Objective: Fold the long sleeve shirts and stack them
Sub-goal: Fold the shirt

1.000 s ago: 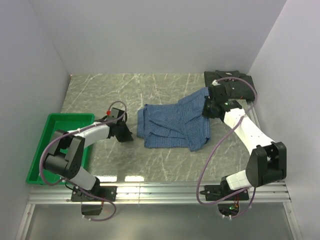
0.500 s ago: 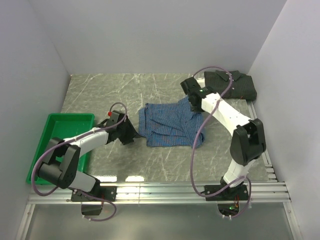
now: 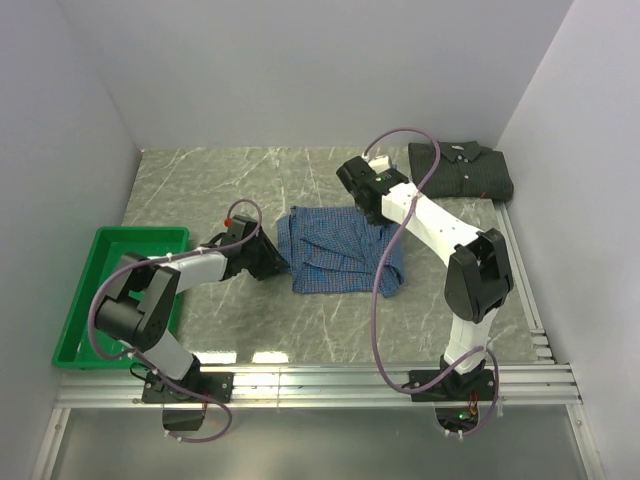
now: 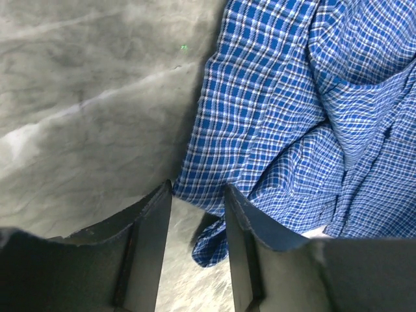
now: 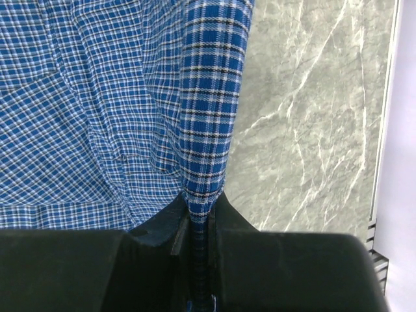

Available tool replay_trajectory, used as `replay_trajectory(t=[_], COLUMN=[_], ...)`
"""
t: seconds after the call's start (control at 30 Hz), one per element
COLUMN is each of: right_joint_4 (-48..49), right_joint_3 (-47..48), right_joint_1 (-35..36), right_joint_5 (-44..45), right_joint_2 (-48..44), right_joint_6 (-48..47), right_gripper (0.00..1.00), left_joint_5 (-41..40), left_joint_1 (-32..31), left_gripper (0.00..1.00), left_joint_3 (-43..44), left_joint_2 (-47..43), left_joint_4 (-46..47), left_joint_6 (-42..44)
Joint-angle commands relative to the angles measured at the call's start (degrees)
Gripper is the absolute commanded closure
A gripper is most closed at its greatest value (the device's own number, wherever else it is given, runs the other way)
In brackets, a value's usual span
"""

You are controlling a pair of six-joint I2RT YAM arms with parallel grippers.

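Since a second ago the right gripper has swung away from the dark shirt and a little way in over the blue shirt, carrying a fold of checked cloth over with it. The left gripper has slid up to the blue shirt's left edge and parted its fingers.

The grey marbled table lies under the blue shirt, which sits rumpled and partly doubled over. The green tray stands well to the left of the blue shirt. The dark shirt lies folded beyond the blue shirt and to its right, well apart from it.

In the right wrist view the right gripper is pinched tight on a taut ridge of the blue shirt. In the left wrist view the left gripper stands partly open with nothing clamped, and the hem of the blue shirt lies just at the gap between its fingertips.
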Motion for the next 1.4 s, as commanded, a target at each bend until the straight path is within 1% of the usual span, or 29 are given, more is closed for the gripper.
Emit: replay_trajectory(t=[0.0, 0.1, 0.13, 0.2, 0.23, 0.27, 0.3, 0.33, 0.47, 0.57, 0.73, 0.83, 1.03, 1.37], right_joint_4=[-0.88, -1.40, -1.49, -2.37, -2.81, -3.94, -4.56, -5.09, -8.51, -10.10, -9.76, -7.92, -5.01, 1.14], right_joint_3=[3.15, 4.03, 4.38, 5.70, 6.40, 6.93, 8.33, 9.04, 12.38, 15.01, 17.04, 18.44, 19.42, 19.24], right_joint_1=[0.97, 1.85, 2.29, 2.64, 3.25, 3.52, 3.78, 4.31, 6.24, 7.91, 11.08, 13.71, 18.72, 22.15], right_joint_5=[2.43, 2.51, 2.51, 2.86, 3.04, 3.48, 4.52, 5.06, 6.99, 8.14, 8.31, 8.05, 6.65, 1.99], right_joint_2=[-0.31, 0.65, 0.92, 1.70, 2.06, 2.41, 3.28, 3.64, 6.28, 9.34, 12.43, 15.41, 18.23, 20.78], right_joint_6=[1.49, 1.75, 2.01, 2.54, 2.98, 3.33, 3.68, 4.47, 6.93, 8.34, 9.22, 8.26, 4.66, 0.09], right_gripper=[1.00, 1.00, 1.00, 1.00, 1.00, 1.00, 1.00, 1.00, 1.00, 1.00, 1.00, 1.00, 1.00, 1.00], left_joint_5=[1.05, 0.96, 1.05, 1.49, 1.66, 1.49, 1.32, 1.23, 1.31, 1.67, 0.08, -0.53, -1.06, -0.97], left_joint_1=[-0.14, -0.14, -0.14, -0.14, -0.22, -0.66, -0.84, -1.01, -2.77, -3.74, -5.58, -5.94, -6.11, -7.08], left_gripper=[0.56, 0.61, 0.67, 0.73, 0.83, 0.87, 0.95, 0.99, 0.99, 1.00, 0.99, 1.00, 1.00, 1.00], left_joint_3=[0.19, -0.16, -0.34, -0.95, -1.22, -1.22, -1.48, -1.57, -2.97, -6.30, -9.30, -10.97, -12.20, -13.35], left_joint_2=[1.52, 2.58, 2.75, 3.19, 3.19, 2.93, 2.84, 2.84, 2.06, 0.12, -3.48, -5.06, -7.00, -7.53], left_joint_4=[3.54, 3.63, 3.98, 4.50, 4.77, 4.68, 4.60, 4.42, 5.20, 7.13, 7.58, 7.85, 8.01, 8.81], left_joint_6=[-1.17, -1.52, -1.70, -2.05, -2.14, -2.14, -2.05, -1.97, -3.10, -5.21, -7.94, -9.08, -9.87, -11.19])
